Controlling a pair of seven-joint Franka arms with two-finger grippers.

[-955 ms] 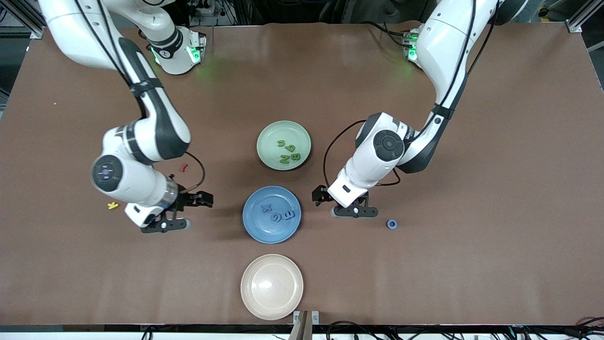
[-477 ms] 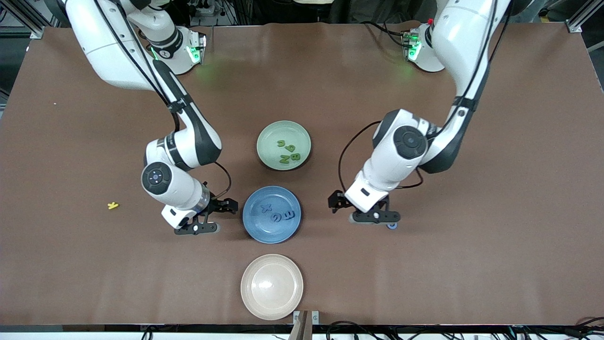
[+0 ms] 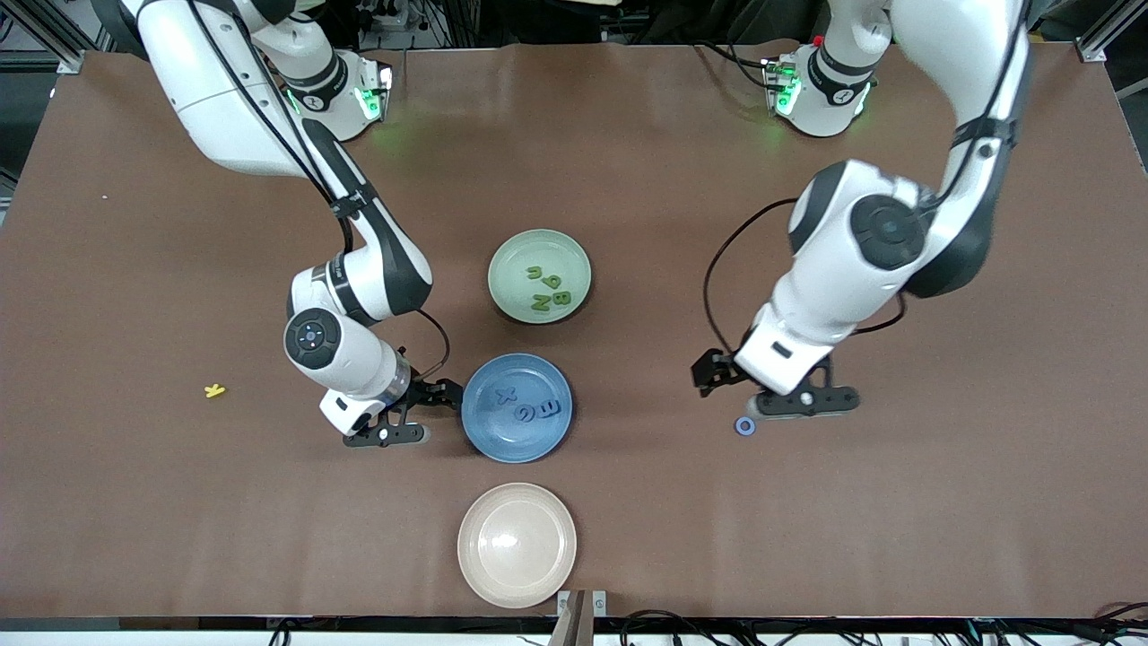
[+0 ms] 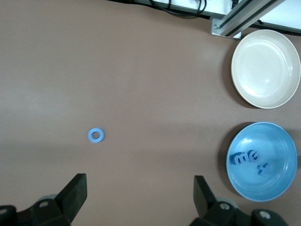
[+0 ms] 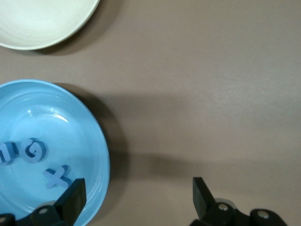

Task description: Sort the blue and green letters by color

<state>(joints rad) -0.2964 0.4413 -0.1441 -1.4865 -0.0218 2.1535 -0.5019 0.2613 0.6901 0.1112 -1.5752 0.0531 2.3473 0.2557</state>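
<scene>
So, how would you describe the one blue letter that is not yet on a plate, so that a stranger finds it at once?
Start from the blue plate in the middle of the table and look toward the left arm's end. There, alone on the bare brown table, lies a small blue ring-shaped letter, an O, just beside the left claw. It is the only blue letter lying off the plate.

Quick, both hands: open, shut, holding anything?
Left hand: open, empty, by the blue ring letter.
Right hand: open, empty, beside the blue plate.
</scene>
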